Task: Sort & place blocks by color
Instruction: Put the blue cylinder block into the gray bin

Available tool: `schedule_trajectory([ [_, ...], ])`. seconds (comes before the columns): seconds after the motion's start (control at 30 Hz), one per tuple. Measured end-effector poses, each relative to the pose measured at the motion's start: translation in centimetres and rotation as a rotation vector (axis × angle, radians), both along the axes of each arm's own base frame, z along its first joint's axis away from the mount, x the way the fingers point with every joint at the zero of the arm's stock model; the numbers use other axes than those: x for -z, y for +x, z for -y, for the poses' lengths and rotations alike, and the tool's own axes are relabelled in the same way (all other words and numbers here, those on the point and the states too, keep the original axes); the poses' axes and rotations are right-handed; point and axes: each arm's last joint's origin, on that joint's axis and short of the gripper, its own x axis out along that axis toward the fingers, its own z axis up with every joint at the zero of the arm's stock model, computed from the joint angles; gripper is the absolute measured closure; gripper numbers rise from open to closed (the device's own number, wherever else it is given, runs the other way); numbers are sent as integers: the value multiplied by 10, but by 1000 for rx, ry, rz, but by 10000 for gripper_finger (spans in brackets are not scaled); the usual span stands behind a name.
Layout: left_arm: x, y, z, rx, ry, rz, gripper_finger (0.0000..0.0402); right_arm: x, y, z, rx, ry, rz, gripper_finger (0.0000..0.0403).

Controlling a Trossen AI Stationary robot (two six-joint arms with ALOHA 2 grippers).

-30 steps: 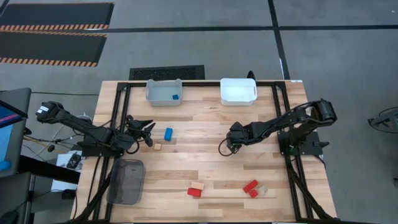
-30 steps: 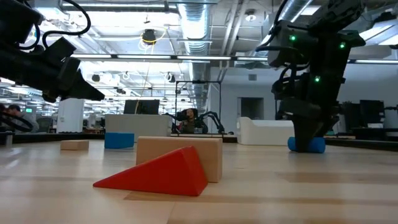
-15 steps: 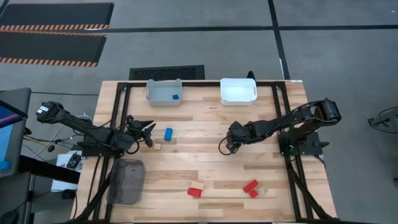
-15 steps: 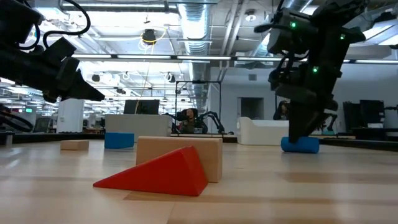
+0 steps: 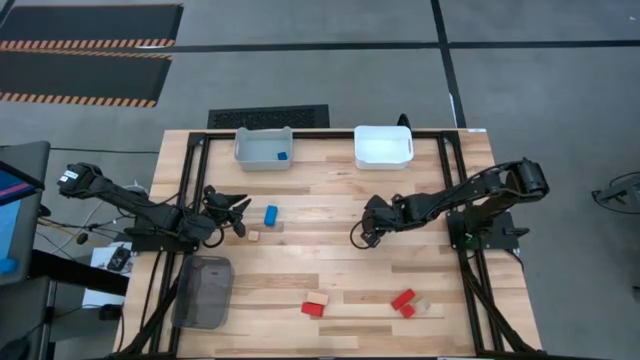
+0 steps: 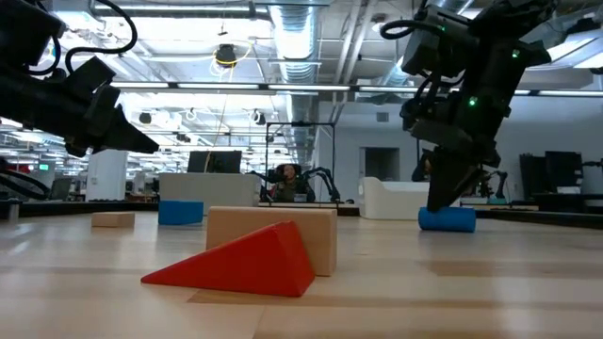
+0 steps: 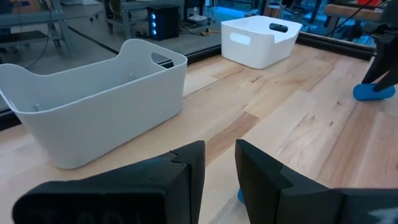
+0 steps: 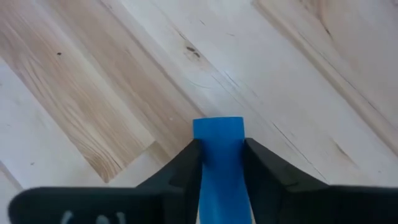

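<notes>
The right tool grips a blue block between its two fingers, the block low against the wooden surface. The left tool hovers with its fingers slightly parted and empty, a grey bin and a white bin beyond it.

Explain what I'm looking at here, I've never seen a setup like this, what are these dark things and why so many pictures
These are two robot arms at a wooden table, filmed from above, from table height, and from each wrist. The right gripper is closed around a blue cylinder resting on the table. The left gripper waits, open, beside a blue block and a tan block. Red blocks lie near the front. At the back stand a grey bin holding one blue piece, and a white bin; a dark mesh bin sits front left.
</notes>
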Motion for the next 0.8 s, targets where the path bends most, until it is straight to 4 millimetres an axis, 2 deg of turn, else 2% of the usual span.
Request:
schedule_trajectory([
  [0.17, 0, 0, 0, 3, -2, -1, 322, -1, 1, 0, -17, -1, 2, 298],
  [0.33, 0, 0, 0, 3, -2, 0, 322, -1, 1, 0, -17, -16, 2, 292],
  [0.67, 0, 0, 0, 10, -5, -2, 322, -2, -6, 1, -38, -33, -51, 225],
  [0.8, 0, 0, 0, 10, -5, -2, 322, -2, -9, -1, -62, 28, -84, 196],
])
